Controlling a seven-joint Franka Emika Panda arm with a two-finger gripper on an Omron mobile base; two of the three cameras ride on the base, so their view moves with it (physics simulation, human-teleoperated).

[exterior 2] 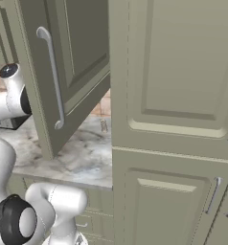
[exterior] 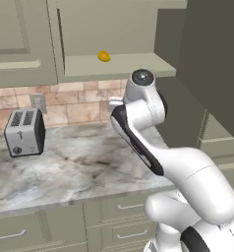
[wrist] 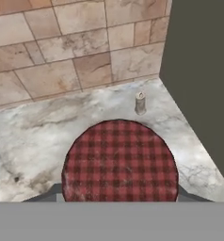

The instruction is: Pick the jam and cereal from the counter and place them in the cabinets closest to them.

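Marble counter (exterior: 65, 172) under tiled backsplash (wrist: 62, 47), grey-green cabinets (exterior: 20, 44) above.

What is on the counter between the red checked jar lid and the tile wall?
In the hand view a small grey shaker stands on the marble counter between the jam and the tile wall. Otherwise that stretch is bare.

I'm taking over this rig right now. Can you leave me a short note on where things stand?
Claw: closed on the jam, whose checked red lid sits right below the hand camera, above the counter near the back corner.
Cabinet: open above, with a small yellow fruit on its shelf.
Toaster at the counter's left.
Done: jam picked up.
Left: put the jam in the cabinet, then find and shelve the cereal.
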